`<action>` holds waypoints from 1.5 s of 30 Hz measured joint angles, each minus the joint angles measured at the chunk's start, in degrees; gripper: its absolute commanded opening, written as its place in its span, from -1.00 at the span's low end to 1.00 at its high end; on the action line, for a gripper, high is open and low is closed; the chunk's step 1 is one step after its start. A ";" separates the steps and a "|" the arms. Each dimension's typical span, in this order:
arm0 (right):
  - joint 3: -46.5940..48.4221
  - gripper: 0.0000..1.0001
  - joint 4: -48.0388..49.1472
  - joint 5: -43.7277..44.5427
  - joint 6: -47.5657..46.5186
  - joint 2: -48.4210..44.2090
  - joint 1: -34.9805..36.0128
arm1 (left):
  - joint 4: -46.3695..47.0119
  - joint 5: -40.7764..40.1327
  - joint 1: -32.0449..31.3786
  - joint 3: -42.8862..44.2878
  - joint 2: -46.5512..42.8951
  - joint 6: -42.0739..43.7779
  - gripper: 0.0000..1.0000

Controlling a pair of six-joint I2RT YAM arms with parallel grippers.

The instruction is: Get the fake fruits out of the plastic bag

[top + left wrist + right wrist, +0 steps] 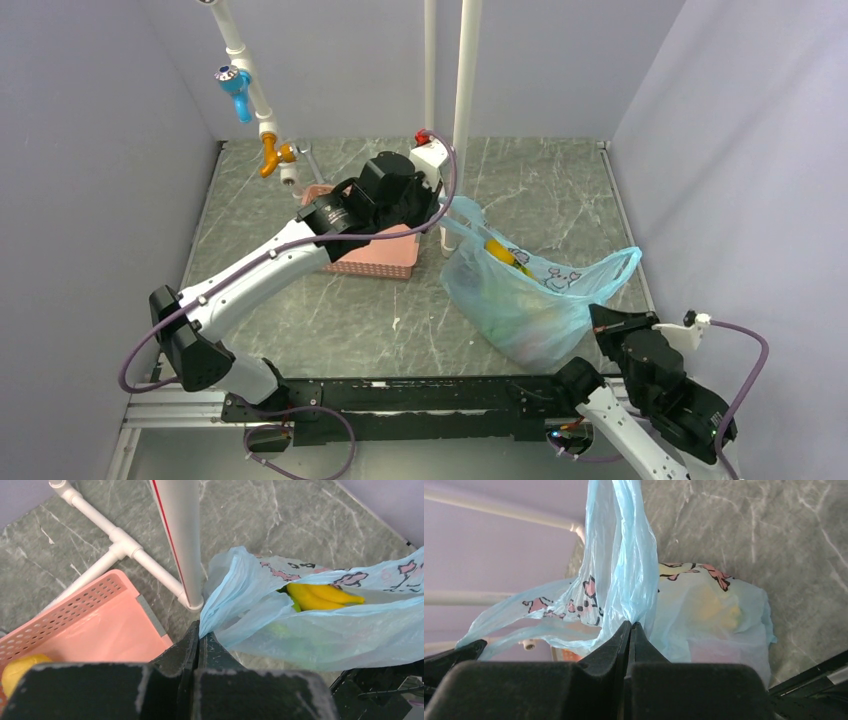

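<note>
The light-blue plastic bag (530,295) lies on the table right of centre, its mouth pulled open between both grippers. My left gripper (447,207) is shut on the bag's far-left rim; in the left wrist view (201,632) plastic is pinched between the closed jaws. My right gripper (603,318) is shut on the bag's near-right handle, which also shows in the right wrist view (630,624). Yellow bananas (502,253) (322,595) show in the open mouth. Other fruits are blurred shapes through the plastic (719,611). A yellow fruit (17,670) sits in the pink basket (100,625).
The pink lattice basket (375,258) stands left of the bag, under the left arm. A white upright pipe (465,90) (182,540) rises just behind the bag, with pipe fittings (240,85) at the back left. Pale lilac walls close in on three sides.
</note>
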 measured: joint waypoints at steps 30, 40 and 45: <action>37.66 0.71 10.56 -21.75 -67.17 56.06 4.13 | -2.49 8.07 0.37 -0.76 -3.15 3.74 -1.00; 27.67 0.67 9.07 -25.88 -67.84 54.80 4.13 | -2.80 7.91 0.37 -0.76 -3.37 3.82 -1.00; 22.56 0.55 11.63 -27.23 -66.88 55.17 4.13 | -2.80 7.93 0.37 -0.76 -3.37 3.80 -1.00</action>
